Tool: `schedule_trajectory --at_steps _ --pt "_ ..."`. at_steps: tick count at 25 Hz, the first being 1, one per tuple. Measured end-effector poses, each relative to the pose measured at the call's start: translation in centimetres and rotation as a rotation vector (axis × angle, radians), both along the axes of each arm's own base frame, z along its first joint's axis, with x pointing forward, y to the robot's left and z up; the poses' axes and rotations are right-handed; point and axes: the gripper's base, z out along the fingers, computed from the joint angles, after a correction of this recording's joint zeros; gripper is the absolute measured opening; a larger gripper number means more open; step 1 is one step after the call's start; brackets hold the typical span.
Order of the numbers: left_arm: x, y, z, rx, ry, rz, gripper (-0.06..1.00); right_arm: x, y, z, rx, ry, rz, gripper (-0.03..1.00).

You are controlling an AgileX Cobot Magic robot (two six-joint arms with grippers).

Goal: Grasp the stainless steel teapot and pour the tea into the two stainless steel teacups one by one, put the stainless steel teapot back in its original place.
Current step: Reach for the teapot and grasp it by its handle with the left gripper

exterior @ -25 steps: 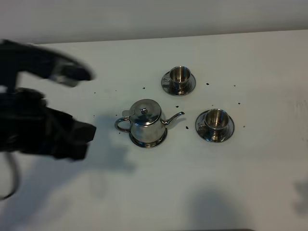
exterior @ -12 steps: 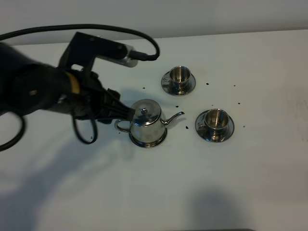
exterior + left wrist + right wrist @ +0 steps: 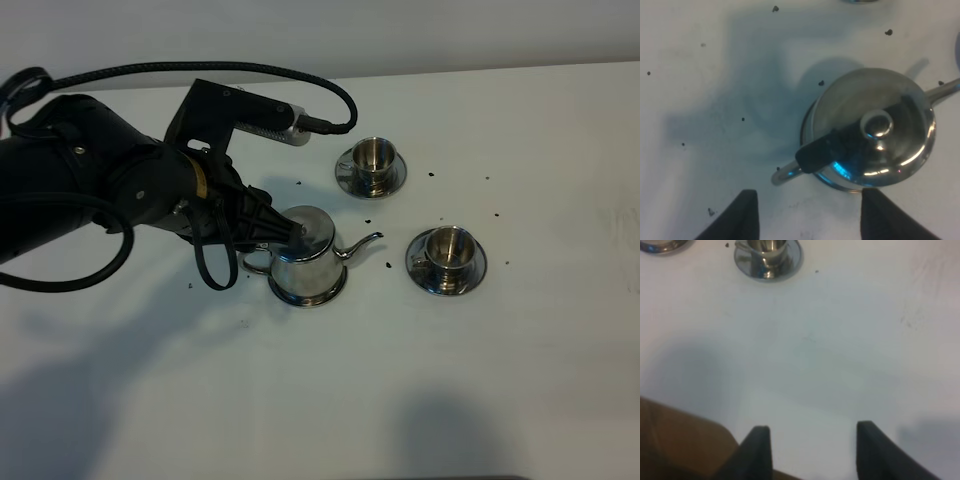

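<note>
The stainless steel teapot [image 3: 305, 255] stands upright on its round saucer [image 3: 310, 297], with the spout pointing right and the loop handle to the left. My left gripper [image 3: 268, 232] hovers open just above the handle side of the pot and does not hold it. In the left wrist view the lid and knob [image 3: 876, 125] and the handle [image 3: 789, 172] lie ahead of the open left gripper [image 3: 810, 215]. Two steel teacups on saucers stand to the right, one farther back [image 3: 372, 160] and one nearer [image 3: 448, 250]. My right gripper [image 3: 812, 450] is open and empty over bare table, with the nearer teacup [image 3: 765, 247] ahead of it.
Small dark specks [image 3: 390, 266] are scattered on the white table around the teapot and cups. The left arm's black cable [image 3: 210, 70] arcs over the back left. A brown surface [image 3: 680, 440] shows beyond the table's edge in the right wrist view.
My left arm has swung in from the far left to the right and now sits over the teapot's handle side. The teapot and cups have not moved.
</note>
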Motion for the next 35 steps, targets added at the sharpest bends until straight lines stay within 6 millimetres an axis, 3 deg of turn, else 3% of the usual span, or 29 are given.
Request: schedule_trajectory --at_steps 7,19,26,35 --pt "0.9 1.1 -1.0 0.098 0.031 -0.055 0.49 -0.1 0.0 0.0 0.012 -0.009 -0.019 0.38" --pt "0.7 -1.2 3.8 0.106 0.146 -0.500 0.49 -2.7 -0.6 0.3 0.055 -0.197 -0.194 0.38" --pt "3.1 -3.1 5.0 0.159 0.169 -0.678 0.48 -3.1 -0.6 0.3 0.058 -0.221 -0.205 0.38" --pt "5.4 -4.6 4.3 0.208 0.180 -0.831 0.48 -3.1 -0.6 0.3 0.064 -0.219 -0.153 0.38"
